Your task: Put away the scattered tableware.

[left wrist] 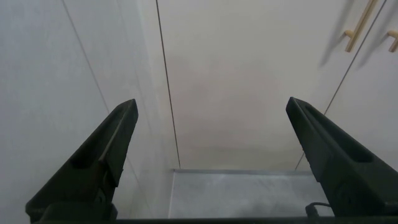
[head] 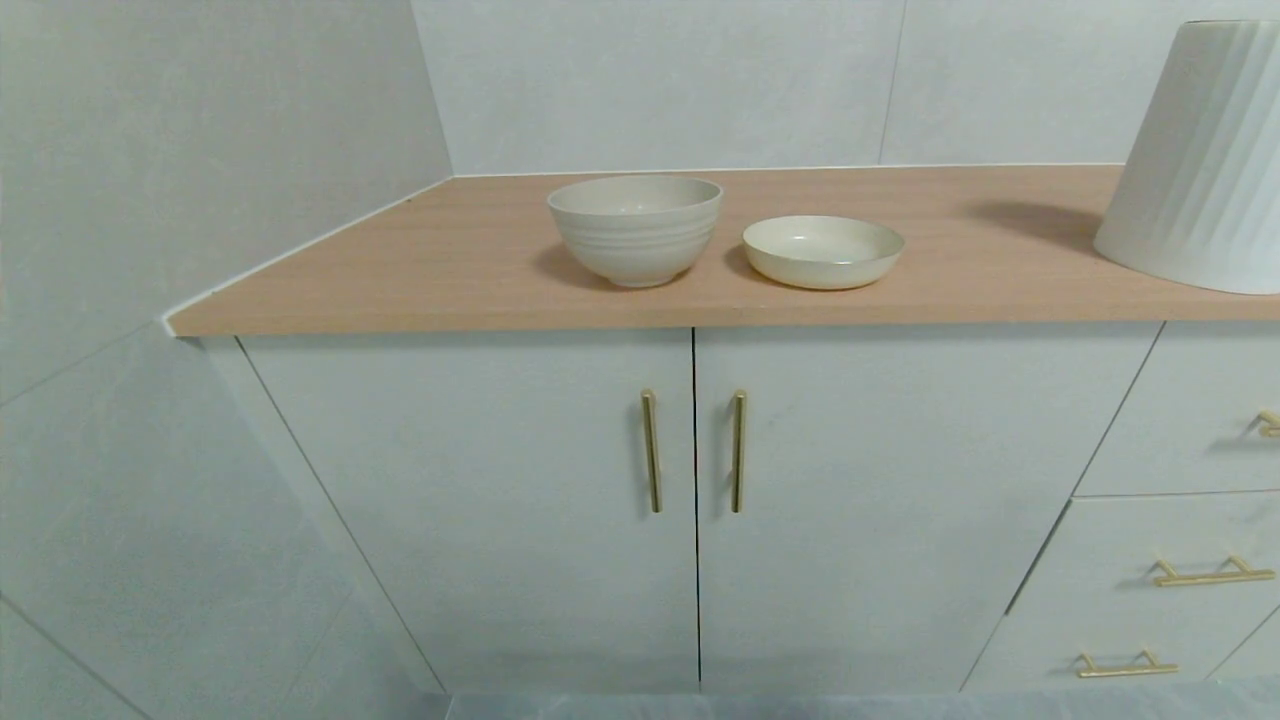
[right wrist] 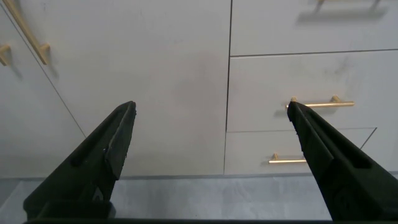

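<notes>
Seemingly at the very start: deep bowl (head: 635, 228) and shallow dish (head: 822, 250) side by side, just apart, near the table's (head: 400, 270) front edge. Left gripper (left wrist: 211, 104) and right gripper (right wrist: 210, 107) low before the cupboard, fingers wide open, empty. Next, likely: reach up for the bowl, or pull a door handle (head: 651, 450)

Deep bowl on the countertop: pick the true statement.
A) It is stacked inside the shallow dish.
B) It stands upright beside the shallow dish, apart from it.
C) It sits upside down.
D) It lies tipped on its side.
B: the deep bowl stands upright on the countertop, with a gap between it and the shallow dish.
</notes>
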You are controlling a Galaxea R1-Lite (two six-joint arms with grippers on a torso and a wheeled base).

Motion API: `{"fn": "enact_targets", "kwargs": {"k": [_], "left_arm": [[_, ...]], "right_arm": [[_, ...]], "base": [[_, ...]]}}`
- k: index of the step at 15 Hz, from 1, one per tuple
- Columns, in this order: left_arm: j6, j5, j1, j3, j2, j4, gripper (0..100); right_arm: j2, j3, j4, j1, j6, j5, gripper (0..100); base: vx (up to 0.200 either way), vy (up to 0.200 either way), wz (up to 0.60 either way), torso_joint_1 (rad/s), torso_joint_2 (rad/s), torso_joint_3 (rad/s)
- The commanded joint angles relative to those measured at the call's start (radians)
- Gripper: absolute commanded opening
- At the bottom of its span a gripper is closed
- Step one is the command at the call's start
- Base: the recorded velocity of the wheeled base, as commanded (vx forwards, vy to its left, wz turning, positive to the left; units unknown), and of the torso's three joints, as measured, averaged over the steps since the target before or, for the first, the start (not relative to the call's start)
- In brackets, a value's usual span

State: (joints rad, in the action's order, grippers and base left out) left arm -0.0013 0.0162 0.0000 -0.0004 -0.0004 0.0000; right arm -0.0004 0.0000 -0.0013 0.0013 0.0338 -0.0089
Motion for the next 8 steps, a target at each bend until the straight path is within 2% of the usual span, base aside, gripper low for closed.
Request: {"fn": "enact_targets", "kwargs": {"k": [1,6,8], "left_arm": [[0.000,0.001,0.000,0.000,0.000,0.000,100],[0.000,0.001,0.000,0.000,0.000,0.000,100],[0.000,0.001,0.000,0.000,0.000,0.000,100]], "right_arm": [[0.000,0.000,0.000,0.000,0.000,0.000,100],[0.000,0.000,0.001,0.000,-0.026,-0.003,100],[0.000,-0.055,-0.072,0.000,-0.023,0.014,100]], "base": [[0.000,0.000,0.00,0.000,0.00,0.000],[0.000,0.000,0.00,0.000,0.00,0.000],[0.000,0.000,0.00,0.000,0.00,0.000]]}}
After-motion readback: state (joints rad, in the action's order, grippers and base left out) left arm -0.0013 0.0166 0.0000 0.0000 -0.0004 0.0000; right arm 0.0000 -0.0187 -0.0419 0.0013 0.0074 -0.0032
